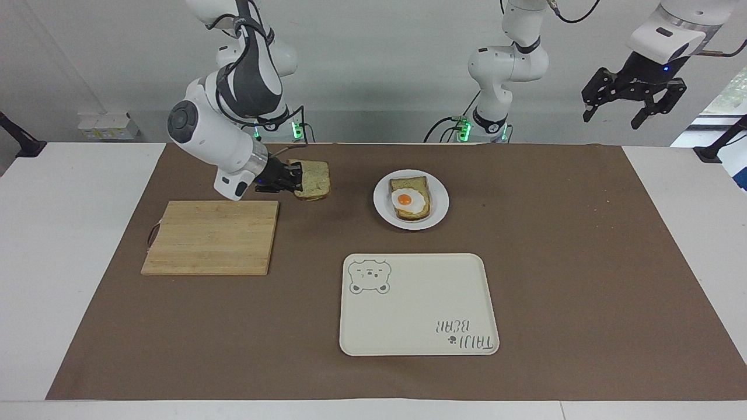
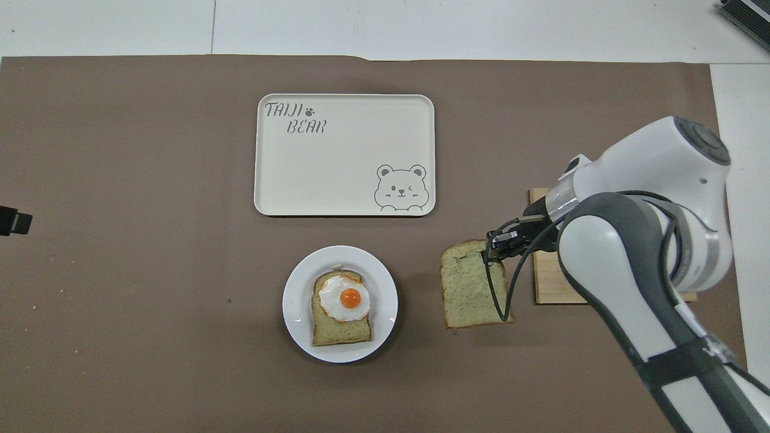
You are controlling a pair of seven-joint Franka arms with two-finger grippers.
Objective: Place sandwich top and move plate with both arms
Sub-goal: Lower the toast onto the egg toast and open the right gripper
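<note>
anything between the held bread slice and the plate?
Nothing visible. The right gripper holds the bread slice in the air over bare mat between the cutting board and the plate. The left gripper waits, raised.

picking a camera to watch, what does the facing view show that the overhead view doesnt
Only the facing view shows the whole left pincer, open and raised off the left arm's end of the table, waiting, plus both arm bases. It also shows the whole cutting board.

Only the overhead view shows the full face of the sandwich top, and there the right arm covers much of the board.

Both show the right pincer shut on the sandwich top, over the brown mat between board and plate, the egg slice on that plate, and the bear tray.
</note>
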